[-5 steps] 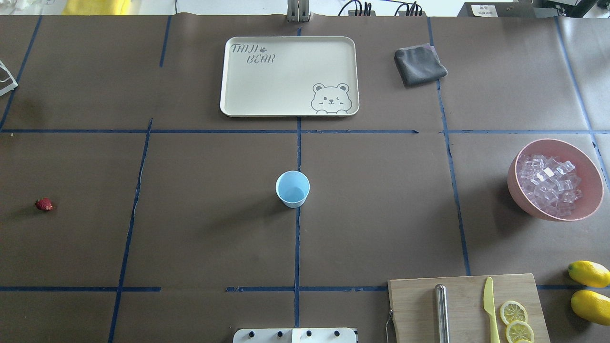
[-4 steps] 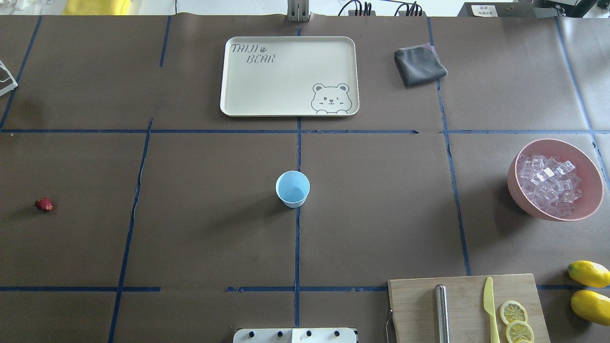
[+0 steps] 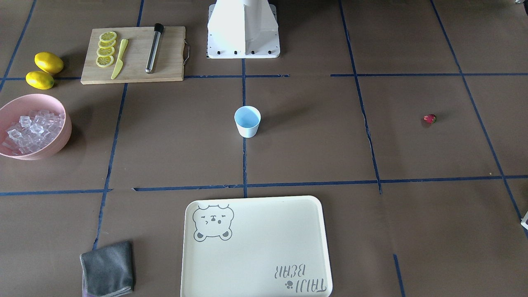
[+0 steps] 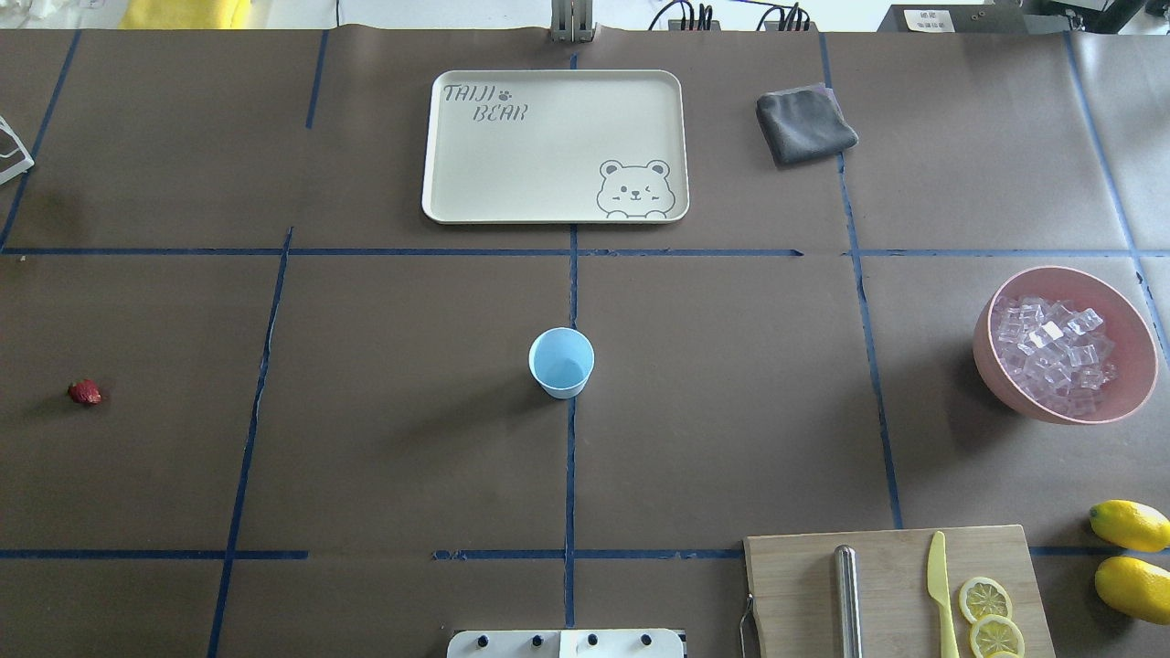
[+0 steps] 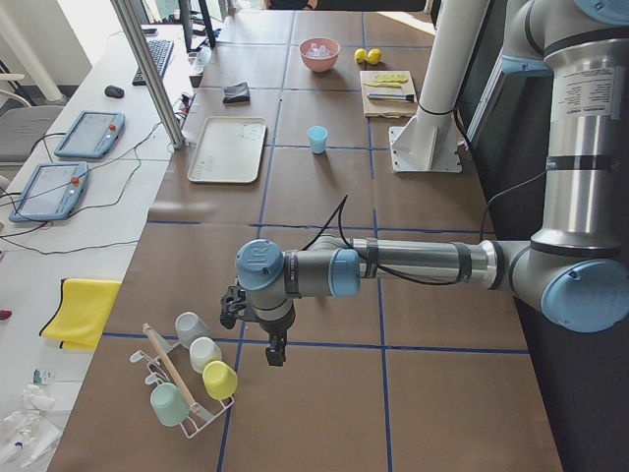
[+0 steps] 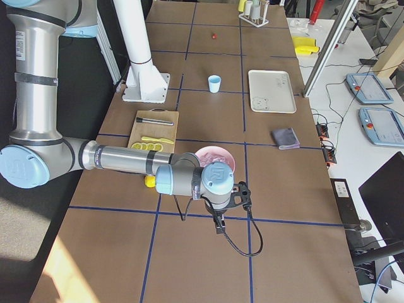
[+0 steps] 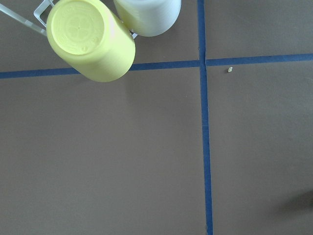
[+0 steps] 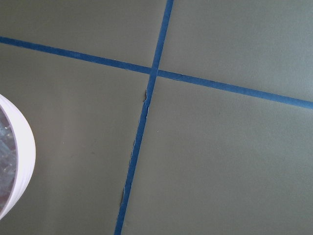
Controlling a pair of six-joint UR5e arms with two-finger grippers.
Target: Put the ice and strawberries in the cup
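The cup (image 4: 561, 362), white outside and pale blue inside, stands upright at the table's centre; it also shows in the front view (image 3: 247, 121). One small red strawberry (image 4: 84, 392) lies alone far to the left. The ice (image 4: 1051, 352) is piled in a pink bowl (image 4: 983, 340) at the right. My left gripper (image 5: 275, 354) hangs over the table's left end, near a cup rack. My right gripper (image 6: 218, 226) hangs beyond the pink bowl at the right end. Both show only in side views, so I cannot tell whether they are open or shut.
A cream bear tray (image 4: 555, 146) and a grey cloth (image 4: 804, 123) lie at the far side. A cutting board (image 4: 891, 594) holds a metal rod, a yellow knife and lemon slices; two lemons (image 4: 1132, 557) lie beside it. The rack's yellow cup (image 7: 90, 39) is under the left wrist.
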